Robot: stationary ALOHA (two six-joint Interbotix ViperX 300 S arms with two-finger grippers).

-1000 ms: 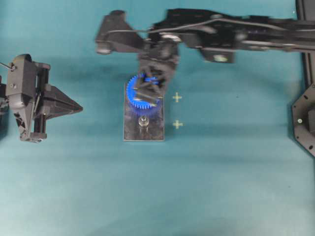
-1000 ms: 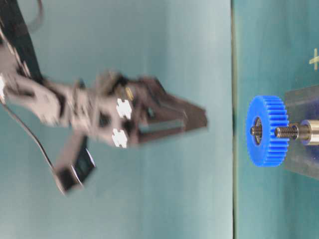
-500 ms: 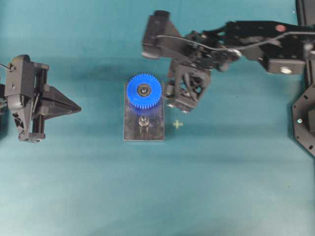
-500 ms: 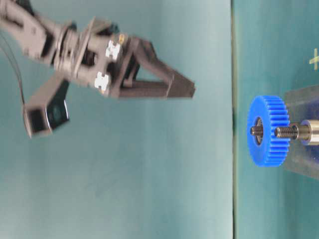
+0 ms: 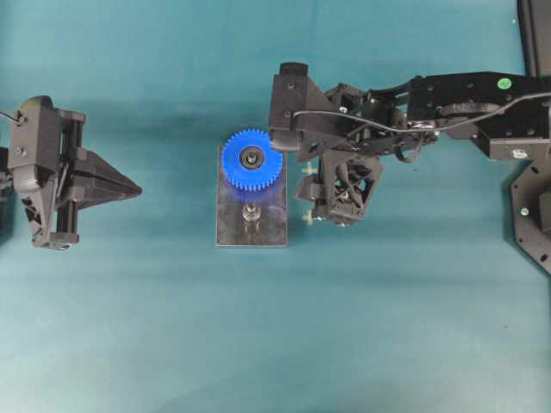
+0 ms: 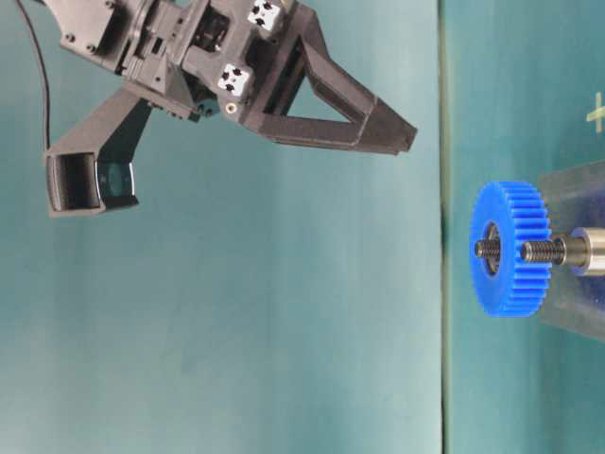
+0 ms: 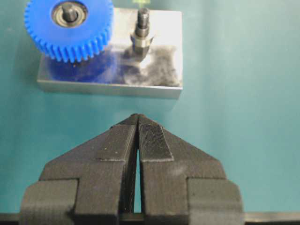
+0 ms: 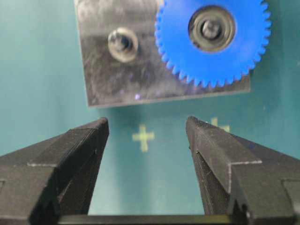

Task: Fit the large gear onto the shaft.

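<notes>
The large gear (image 5: 251,159), bright blue, lies flat at the far end of the grey plate (image 5: 251,231). The shaft (image 8: 211,29) shows through the gear's centre bearing. In the left wrist view the gear (image 7: 69,28) rests level on the plate (image 7: 112,75). My right gripper (image 5: 340,194) hangs open and empty to the right of the plate, well above the table. Its fingertips (image 8: 101,124) frame bare mat just short of the plate's edge. My left gripper (image 5: 138,188) stays shut at the far left, pointing at the plate, with nothing in it.
A bare twin peg (image 5: 250,212) stands on the near half of the plate. Yellow cross marks (image 8: 143,137) lie on the teal mat beside the plate. Black framework (image 5: 534,215) lines the right edge.
My right gripper has drawn away from over the gear, rightward. The gear stayed on the shaft. The left arm has not moved.
</notes>
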